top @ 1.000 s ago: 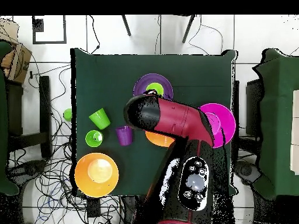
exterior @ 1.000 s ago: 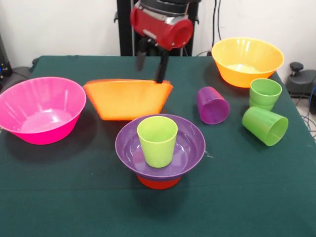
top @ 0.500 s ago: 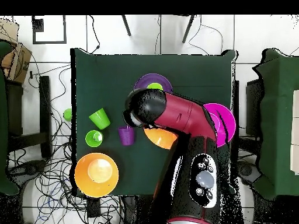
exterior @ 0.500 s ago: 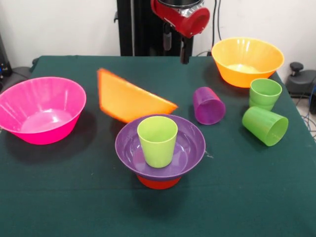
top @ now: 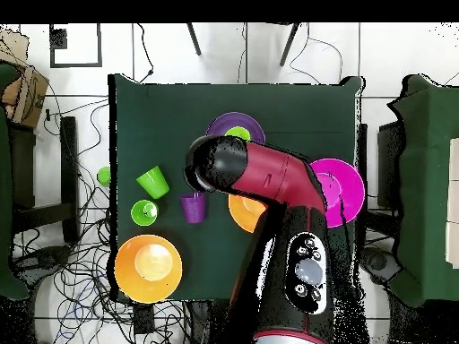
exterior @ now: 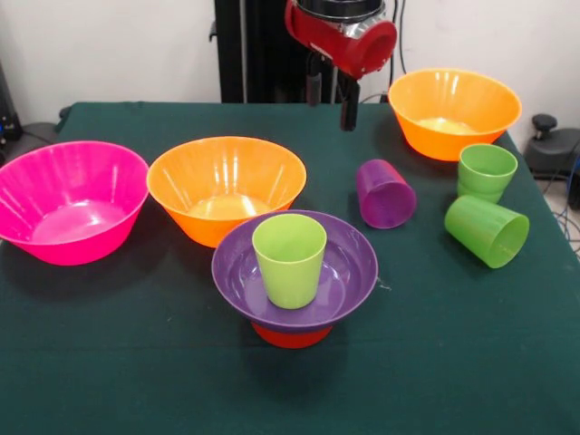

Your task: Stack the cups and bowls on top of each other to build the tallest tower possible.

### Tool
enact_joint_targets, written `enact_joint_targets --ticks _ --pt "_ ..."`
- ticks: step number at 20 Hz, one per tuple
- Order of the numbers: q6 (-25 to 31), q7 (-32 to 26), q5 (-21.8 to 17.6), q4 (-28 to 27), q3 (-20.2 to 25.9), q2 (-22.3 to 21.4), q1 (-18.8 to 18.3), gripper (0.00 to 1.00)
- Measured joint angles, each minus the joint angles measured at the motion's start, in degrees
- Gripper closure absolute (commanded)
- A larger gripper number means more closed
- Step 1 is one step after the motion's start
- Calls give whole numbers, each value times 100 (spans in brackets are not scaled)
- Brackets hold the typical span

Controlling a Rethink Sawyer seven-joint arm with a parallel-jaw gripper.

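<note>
While its two dark fingers hang parted and empty, the red-and-black gripper (exterior: 331, 89) hovers above the table's middle, just on the camera's side of the translucent purple plastic cup (exterior: 387, 193) lying on its side. That cup's long axis runs roughly level, mouth towards the camera and slightly right. The tower (exterior: 294, 272), a yellow-green cup in a purple bowl on a small red bowl, stands near the front; a careless descent could probably roll the tipped cup.

Sawyer arm raised above the table's middle, gripper empty

In the front view the red wrist housing (exterior: 343, 36) hangs at the top of the picture over the middle of the tabletop, and the gripper (exterior: 332, 91) points down with its two dark fingers (exterior: 349, 102) parted and nothing between them. Overhead, the red and black arm (top: 269, 188) reaches in from the base at the near edge toward the middle of the tabletop
</note>
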Motion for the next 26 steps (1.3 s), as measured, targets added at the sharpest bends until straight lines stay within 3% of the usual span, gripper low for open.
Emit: enact_joint_targets --ticks 5,12,19,26 --pt "-1166 0 -547 89 -124 -35 172 0" --pt "-2409 0 -1394 529 -359 -234 129 0" --pt "-2948 0 -1849 878 -538 -320 -1 0" --pt "-3233 0 -2053 1275 -311 -356 -678 0"
